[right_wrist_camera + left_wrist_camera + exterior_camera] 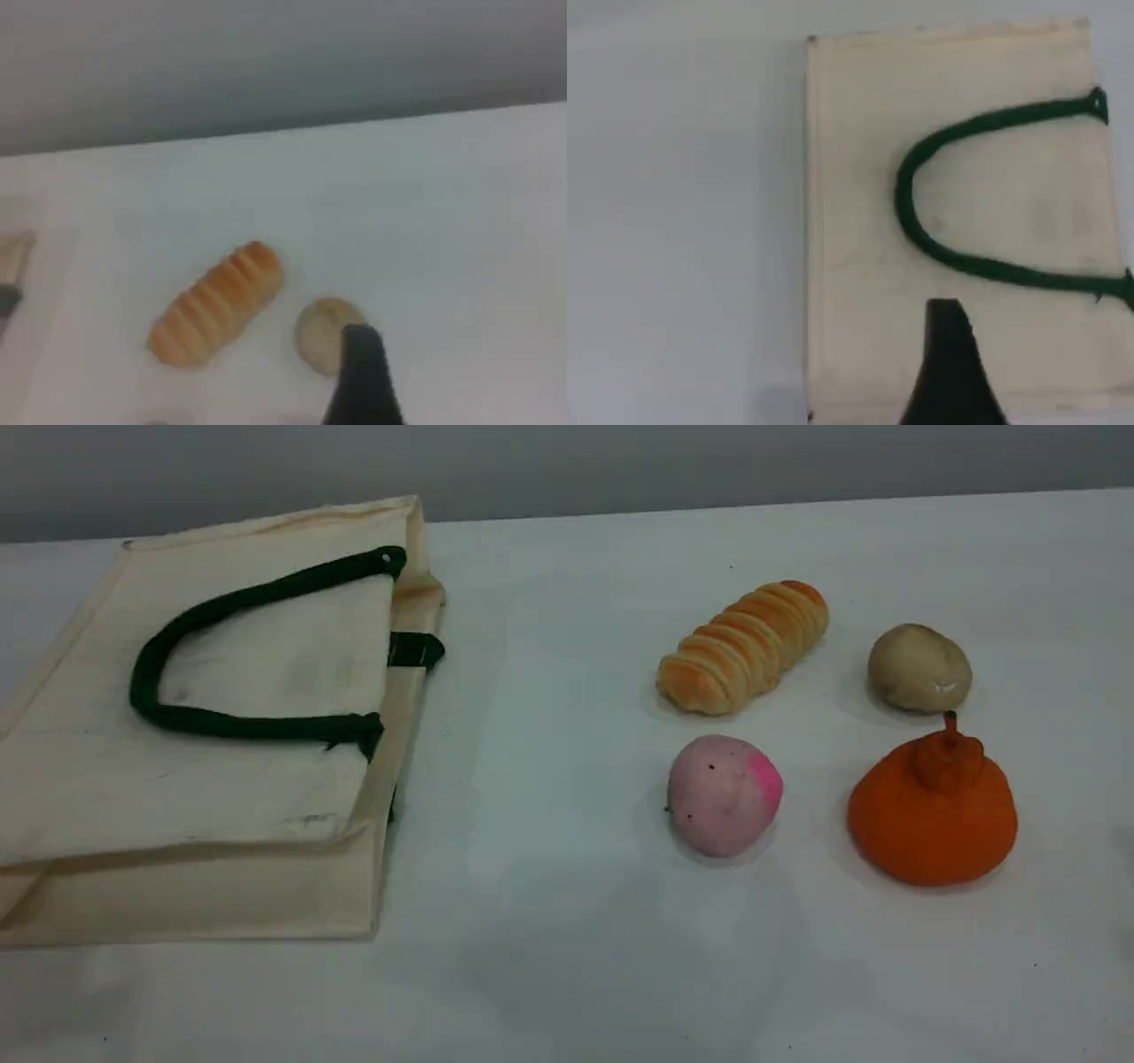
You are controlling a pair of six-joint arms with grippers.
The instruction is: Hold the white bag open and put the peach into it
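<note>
The white bag (221, 779) lies flat on the table's left side, its dark green rope handle (151, 682) resting on top and its mouth edge facing right. To the right of it, the pale pink peach (722, 795) with a magenta patch sits on the table by itself. Neither arm shows in the scene view. In the left wrist view one dark fingertip (948, 354) hangs above the bag (859, 221), near the handle (908, 190). In the right wrist view one dark fingertip (361, 372) hangs above the table; only the peach's top edge shows at the bottom of that view. Nothing is in either gripper.
A ridged bread roll (744, 646) lies behind the peach, and a beige potato (919, 667) lies to the roll's right. An orange stemmed fruit (932, 810) stands right of the peach. The right wrist view shows the roll (217, 305) and the potato (317, 332).
</note>
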